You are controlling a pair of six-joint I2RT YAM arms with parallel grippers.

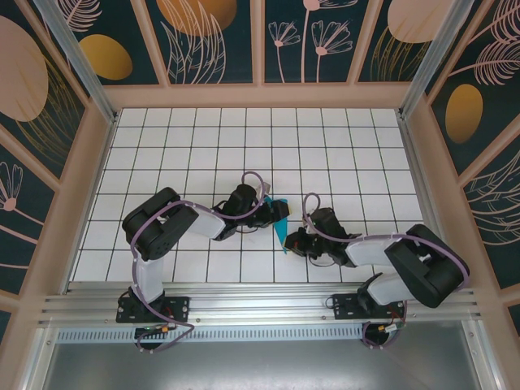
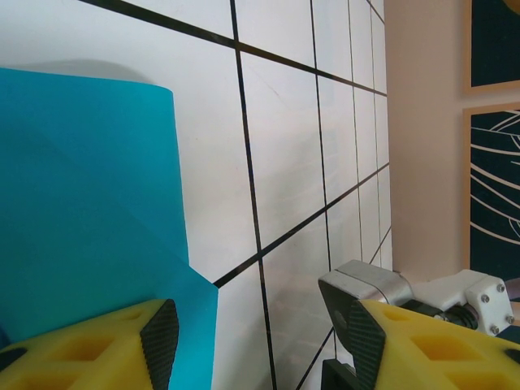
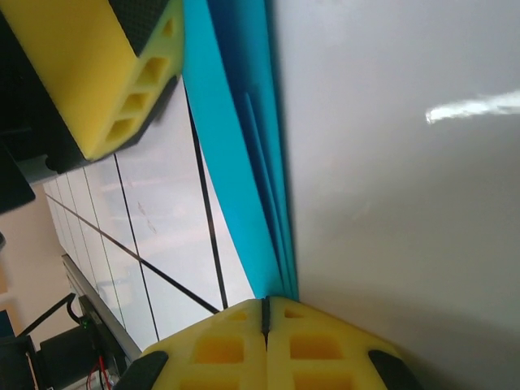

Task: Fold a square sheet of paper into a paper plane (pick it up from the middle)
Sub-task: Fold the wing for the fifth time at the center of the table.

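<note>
The paper sheet is teal and creased down into a narrow folded shape. It sits on the white tiled table, a bit nearer than the middle, right between the tips of the two arms.

In the right wrist view the paper sheet shows almost edge-on. Several stacked layers run straight down into the right fingers, which are pressed together with no gap and press on the end of the layers from above (so that's not a grip on the paper). From above, the right fingers are at the near end of the folded shape.

The left fingers stand moderately apart, with bare table tiles showing between them. In that wrist view the paper sheet has a faint diagonal crease, and one yellow finger overlaps its lower corner while the other is off to the side over the tiles. Can't tell if that finger is actually touching the paper. From above, the left fingers are at the far end of the paper.

All around the table there are dark wall panels with a floral print in pale frames.
</note>
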